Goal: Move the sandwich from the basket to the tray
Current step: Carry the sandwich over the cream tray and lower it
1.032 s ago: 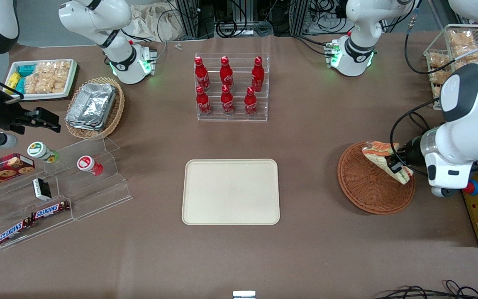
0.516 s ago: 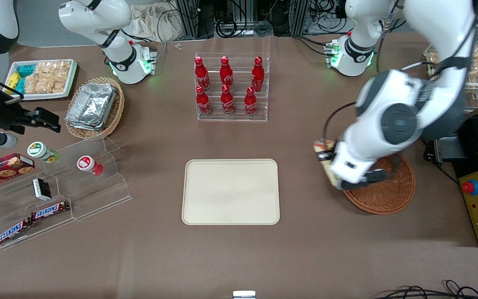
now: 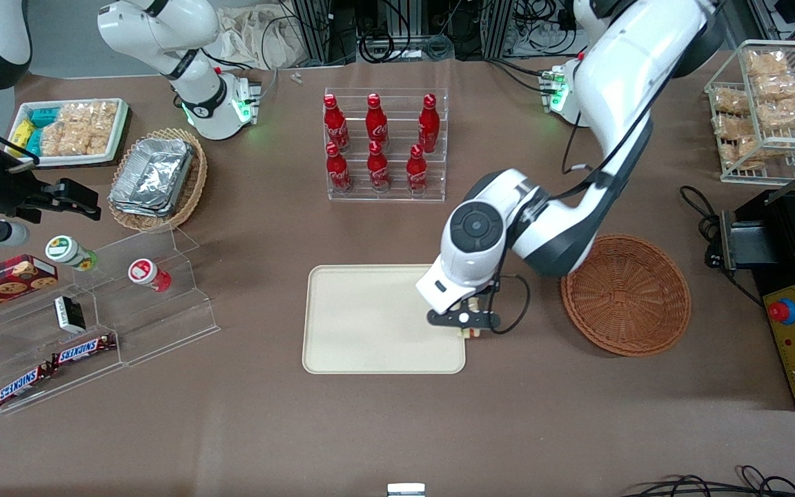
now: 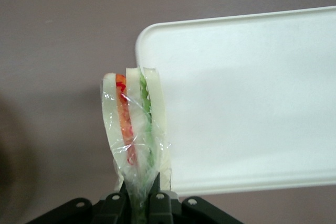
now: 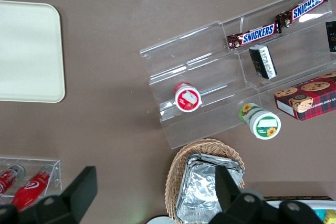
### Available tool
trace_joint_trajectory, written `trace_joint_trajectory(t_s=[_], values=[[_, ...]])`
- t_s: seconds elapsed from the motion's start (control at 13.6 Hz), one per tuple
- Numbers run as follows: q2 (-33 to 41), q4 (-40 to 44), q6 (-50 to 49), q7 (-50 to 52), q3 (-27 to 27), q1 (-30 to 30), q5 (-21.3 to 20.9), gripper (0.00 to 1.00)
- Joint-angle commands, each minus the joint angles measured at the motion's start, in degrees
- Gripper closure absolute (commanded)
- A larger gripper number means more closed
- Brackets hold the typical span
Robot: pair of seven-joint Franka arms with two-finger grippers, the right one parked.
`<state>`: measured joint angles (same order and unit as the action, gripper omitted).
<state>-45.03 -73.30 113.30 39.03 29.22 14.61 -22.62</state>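
Carrying sandwich (image 4: 135,129) toward tray (image 3: 356,324); basket (image 3: 625,295) sat empty toward working arm's end. Gripper (image 3: 470,330) hovered at tray's edge nearest basket, fingers pinching wrapped wedge upright. Needed shifting further over tray's middle, lowering close before releasing, lest wedge topple off rim.

Front view: working arm's wrist covers the pincer (image 3: 467,324) and nearly all of the sandwich (image 3: 470,333); only a pale sliver shows. Wrist view: pincer (image 4: 137,201) base cut off by the frame edge, tray (image 4: 247,103) runs off frame, sandwich's lower end hidden between the fingers.
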Motion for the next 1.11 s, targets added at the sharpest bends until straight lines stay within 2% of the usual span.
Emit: trace_joint_trajectory(t_s=[0.0,0.22,0.29,0.37,0.44,0.52,0.59,0.81,1.03], values=[[-5.6,4.7,2.9,-1.3,-0.2,1.6,-1.5,1.00],[-8.8,4.3,4.3,-1.7,0.0,1.7,-0.9,1.00],[-8.9,4.0,4.1,-1.5,0.0,1.7,-0.8,0.93],[-8.9,4.0,3.8,-1.2,0.0,1.7,-0.3,0.77],[-8.9,4.0,3.8,-1.1,0.0,1.7,1.4,0.40],[-8.8,4.0,3.6,-1.0,0.0,1.7,3.1,0.10],[-8.6,4.0,3.1,-0.9,0.0,1.6,3.7,0.01],[-6.7,4.7,-3.7,-1.0,0.4,0.9,6.1,0.01],[1.0,4.7,-12.7,-1.7,0.2,-0.8,7.1,0.01]])
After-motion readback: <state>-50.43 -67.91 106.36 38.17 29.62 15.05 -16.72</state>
